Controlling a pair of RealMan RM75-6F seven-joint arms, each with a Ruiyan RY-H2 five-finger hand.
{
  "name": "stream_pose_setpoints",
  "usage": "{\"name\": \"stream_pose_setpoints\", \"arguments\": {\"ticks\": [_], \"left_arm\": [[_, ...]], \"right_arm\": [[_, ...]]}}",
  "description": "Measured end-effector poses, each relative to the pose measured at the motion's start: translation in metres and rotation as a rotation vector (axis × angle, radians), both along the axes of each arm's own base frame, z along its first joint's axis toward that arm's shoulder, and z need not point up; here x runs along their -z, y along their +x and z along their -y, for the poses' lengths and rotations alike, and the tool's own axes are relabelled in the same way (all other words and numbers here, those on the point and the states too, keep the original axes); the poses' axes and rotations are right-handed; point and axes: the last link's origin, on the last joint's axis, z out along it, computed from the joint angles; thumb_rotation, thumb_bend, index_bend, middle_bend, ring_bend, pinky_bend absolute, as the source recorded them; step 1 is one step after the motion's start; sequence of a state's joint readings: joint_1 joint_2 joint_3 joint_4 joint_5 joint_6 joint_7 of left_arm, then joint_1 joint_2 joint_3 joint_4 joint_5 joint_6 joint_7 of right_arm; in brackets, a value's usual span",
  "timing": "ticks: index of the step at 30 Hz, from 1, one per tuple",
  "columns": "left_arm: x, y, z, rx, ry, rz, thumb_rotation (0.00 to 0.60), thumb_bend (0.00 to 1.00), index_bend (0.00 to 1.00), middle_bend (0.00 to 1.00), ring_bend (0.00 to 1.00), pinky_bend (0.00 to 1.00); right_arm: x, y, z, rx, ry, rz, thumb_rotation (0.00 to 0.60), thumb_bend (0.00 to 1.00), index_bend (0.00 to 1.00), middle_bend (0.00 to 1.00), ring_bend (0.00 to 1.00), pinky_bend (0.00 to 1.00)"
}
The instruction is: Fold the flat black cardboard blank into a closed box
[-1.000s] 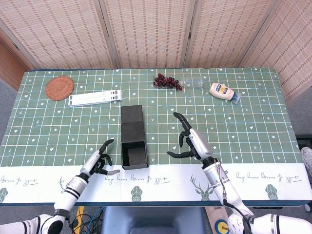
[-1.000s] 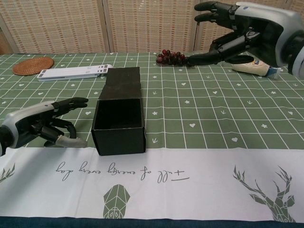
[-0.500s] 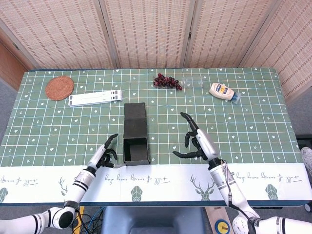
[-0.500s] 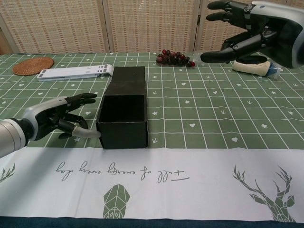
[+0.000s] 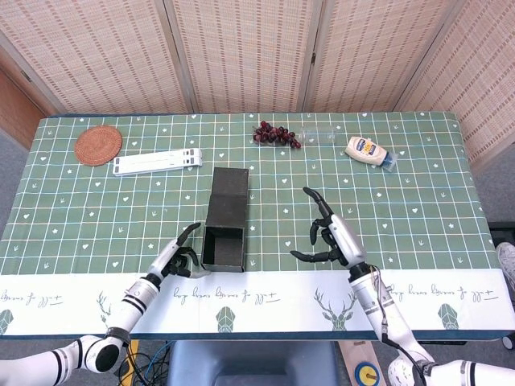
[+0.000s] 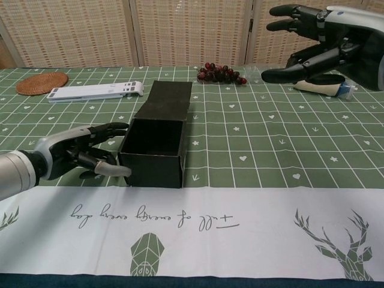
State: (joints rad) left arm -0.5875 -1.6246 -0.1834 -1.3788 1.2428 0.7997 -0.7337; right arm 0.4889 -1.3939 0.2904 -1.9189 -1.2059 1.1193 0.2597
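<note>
The black cardboard box (image 5: 224, 227) (image 6: 157, 140) stands on the table near its front edge, its top open toward me and its lid flap (image 5: 230, 182) lying flat behind it. My left hand (image 5: 179, 257) (image 6: 81, 156) is at the box's near left corner, fingertips touching the wall, fingers spread and holding nothing. My right hand (image 5: 331, 237) (image 6: 321, 42) hovers open to the right of the box, well apart from it, fingers spread.
A white folded stand (image 5: 158, 162) and a woven coaster (image 5: 98, 145) lie at the back left. Grapes (image 5: 275, 134), a clear bottle (image 5: 320, 135) and a mayonnaise bottle (image 5: 369, 150) lie along the back. The green cloth (image 5: 418, 209) covers the table.
My left hand has moved right against the box, and the box's far end has shifted right, turning it slightly. My right hand has drifted right, away from the box.
</note>
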Motion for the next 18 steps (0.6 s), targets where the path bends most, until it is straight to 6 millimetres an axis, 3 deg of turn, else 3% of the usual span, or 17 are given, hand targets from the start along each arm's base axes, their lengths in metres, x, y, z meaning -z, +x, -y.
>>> {"name": "stream_pose_setpoints", "arguments": {"ticks": [12,18], "left_arm": [[0.014,0.005,-0.008,0.009,0.026,0.043,0.600,0.11,0.01,0.00,0.58,0.88],[0.022,0.007,-0.008,0.005,0.052,0.066,0.600,0.11,0.13,0.14,0.60,0.88]], "right_arm": [[-0.002,-0.010,0.002,0.027,0.000,0.000,0.600,0.10,0.00,0.05,0.67,1.00],[-0.002,-0.012,0.004,0.037,-0.004,0.002,0.600,0.11,0.00,0.06,0.67,1.00]]}}
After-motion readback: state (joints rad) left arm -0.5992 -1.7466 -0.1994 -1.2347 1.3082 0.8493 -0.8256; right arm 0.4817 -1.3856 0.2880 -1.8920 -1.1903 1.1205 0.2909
